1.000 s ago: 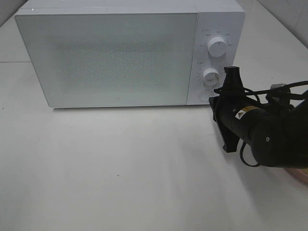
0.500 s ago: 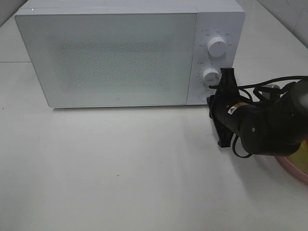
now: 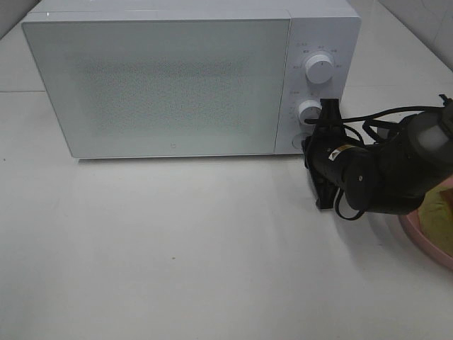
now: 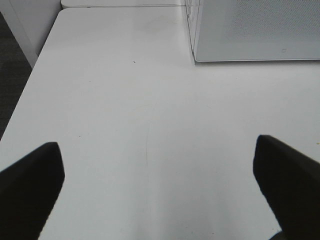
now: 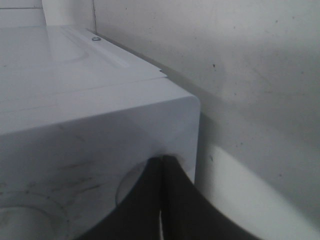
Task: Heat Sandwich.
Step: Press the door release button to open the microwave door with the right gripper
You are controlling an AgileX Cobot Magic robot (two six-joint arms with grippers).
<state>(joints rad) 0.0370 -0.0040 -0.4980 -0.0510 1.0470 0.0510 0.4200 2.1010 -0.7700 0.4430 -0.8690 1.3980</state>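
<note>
The sandwich is a flat yellow-green piece of food. Only a small part of it shows, at the right edge of the high view. The rest is hidden behind the black right arm or cut off by the edge of the picture. It lies on a round pink plate, and the plate sits on the white table, to the right of the microwave and a little in front of it.

The right gripper reaches over to the microwave's knob panel. Its two black fingers are pressed together with nothing between them. Their tips are right at the white front, just beside a round button and near the lower knob. I cannot tell if they touch it.

The white microwave stands at the back of the table with its door shut. An upper knob sits above the lower one.

The left gripper hangs over a bare part of the table, well away from the sandwich. Its fingers are spread wide apart and hold nothing.
</note>
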